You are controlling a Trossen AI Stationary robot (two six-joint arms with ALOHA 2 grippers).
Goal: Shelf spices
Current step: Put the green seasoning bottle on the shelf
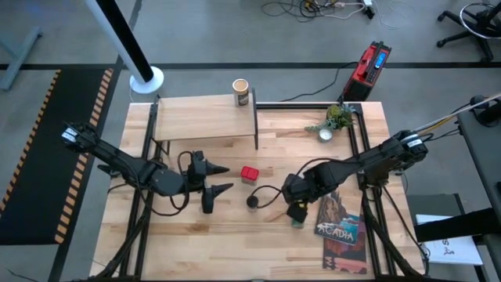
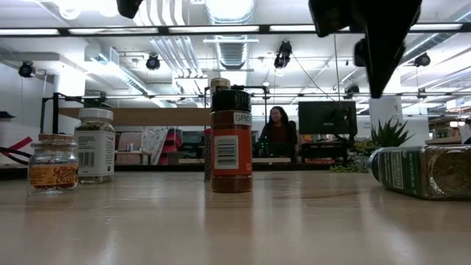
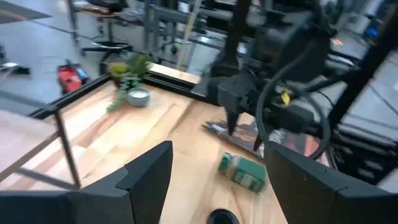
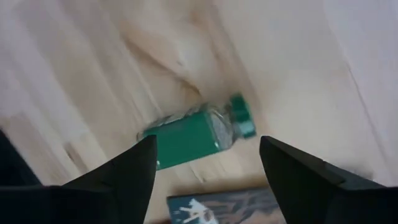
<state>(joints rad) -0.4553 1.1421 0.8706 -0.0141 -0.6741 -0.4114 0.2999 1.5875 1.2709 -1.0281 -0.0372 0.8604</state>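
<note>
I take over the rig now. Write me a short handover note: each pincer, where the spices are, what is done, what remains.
Left pincer: open, empty, hovering over the table in front of the shelf.
Right pincer: open, empty, above the green-lidded jar, which lies on its side beside the Acadia book.
Done: only the tan canister stands on the shelf, at its back right corner.
Left: red tin, dark-capped jar, green-lidded jar, the white-capped jar, and the small cork-lidded jar, all on the table.

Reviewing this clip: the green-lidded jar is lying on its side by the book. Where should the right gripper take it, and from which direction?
Across the labelled body, from straight above. The green-lidded jar lies flat on the table, so its flat sides are exposed, and the open right gripper is right over it. The lid end looks too narrow for a steady hold.
</note>
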